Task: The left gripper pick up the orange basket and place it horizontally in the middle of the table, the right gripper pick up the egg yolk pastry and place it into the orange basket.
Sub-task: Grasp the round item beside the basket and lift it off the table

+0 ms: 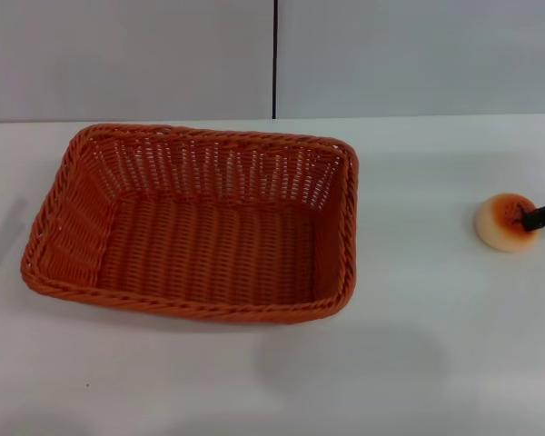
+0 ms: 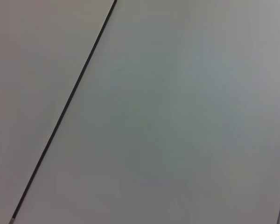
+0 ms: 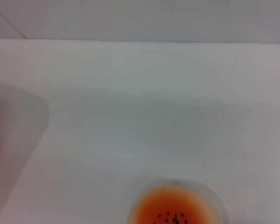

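The orange basket (image 1: 195,222) lies on the white table (image 1: 418,363), left of centre, its long side running across my view, and it holds nothing. The egg yolk pastry (image 1: 501,222) sits on the table far to the right, apart from the basket. A black finger tip of my right gripper (image 1: 534,218) reaches in from the right edge and rests on the pastry's top. In the right wrist view the pastry (image 3: 175,211) shows close up with dark specks on its orange top. My left gripper shows in no view.
A grey wall (image 1: 391,54) with a dark vertical seam (image 1: 274,54) stands behind the table's far edge. The left wrist view shows only this wall (image 2: 177,116) and seam (image 2: 65,107). White tabletop lies between basket and pastry.
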`<state>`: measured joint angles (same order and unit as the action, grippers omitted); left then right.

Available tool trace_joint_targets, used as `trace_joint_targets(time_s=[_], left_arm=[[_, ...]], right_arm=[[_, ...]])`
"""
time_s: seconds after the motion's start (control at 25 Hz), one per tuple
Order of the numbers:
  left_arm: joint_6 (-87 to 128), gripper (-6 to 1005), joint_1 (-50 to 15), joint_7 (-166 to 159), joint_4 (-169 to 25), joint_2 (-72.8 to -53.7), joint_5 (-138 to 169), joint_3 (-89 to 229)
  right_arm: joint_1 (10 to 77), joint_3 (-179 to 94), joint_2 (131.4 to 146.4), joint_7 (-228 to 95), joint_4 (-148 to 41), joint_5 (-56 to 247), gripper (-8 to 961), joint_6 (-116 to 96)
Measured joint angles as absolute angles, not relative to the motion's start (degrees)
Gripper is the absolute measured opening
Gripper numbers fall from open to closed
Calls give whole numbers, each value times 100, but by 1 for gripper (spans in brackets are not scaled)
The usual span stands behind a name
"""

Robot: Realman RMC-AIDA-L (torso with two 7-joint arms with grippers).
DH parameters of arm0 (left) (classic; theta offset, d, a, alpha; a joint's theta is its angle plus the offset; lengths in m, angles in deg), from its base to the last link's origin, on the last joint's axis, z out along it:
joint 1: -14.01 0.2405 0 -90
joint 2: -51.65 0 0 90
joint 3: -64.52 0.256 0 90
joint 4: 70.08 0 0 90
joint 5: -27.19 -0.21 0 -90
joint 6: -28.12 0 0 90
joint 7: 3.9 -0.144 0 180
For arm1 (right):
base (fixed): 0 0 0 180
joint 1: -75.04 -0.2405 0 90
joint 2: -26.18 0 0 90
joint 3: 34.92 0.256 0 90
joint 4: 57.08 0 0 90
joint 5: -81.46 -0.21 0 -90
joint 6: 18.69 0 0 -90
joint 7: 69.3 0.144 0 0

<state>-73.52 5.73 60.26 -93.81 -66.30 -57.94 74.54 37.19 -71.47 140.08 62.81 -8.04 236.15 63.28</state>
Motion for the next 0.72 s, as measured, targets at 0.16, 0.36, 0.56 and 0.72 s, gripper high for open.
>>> trace_joint_targets(time_s=[0.16,0.36,0.56,0.72], left_arm=[[-7353,739,562,6029,-9381,-6630,-5801,7454],[-7341,739,559,6035,-9381,-6630,-5812,7454],[-7346,739,557,6060,-9381,-6630,-5809,7454],[-7323,739,554,6062,-9381,-6630,-5805,7452]], right_arm=[[3711,-7149,14072,6193,-813,23558,472,6165],[3690,-7153,14134,5958,-846,23419,450,6006],[3675,-7156,14168,5812,-951,23228,395,5839],[3701,-7158,14209,5764,-937,23138,344,5755]])
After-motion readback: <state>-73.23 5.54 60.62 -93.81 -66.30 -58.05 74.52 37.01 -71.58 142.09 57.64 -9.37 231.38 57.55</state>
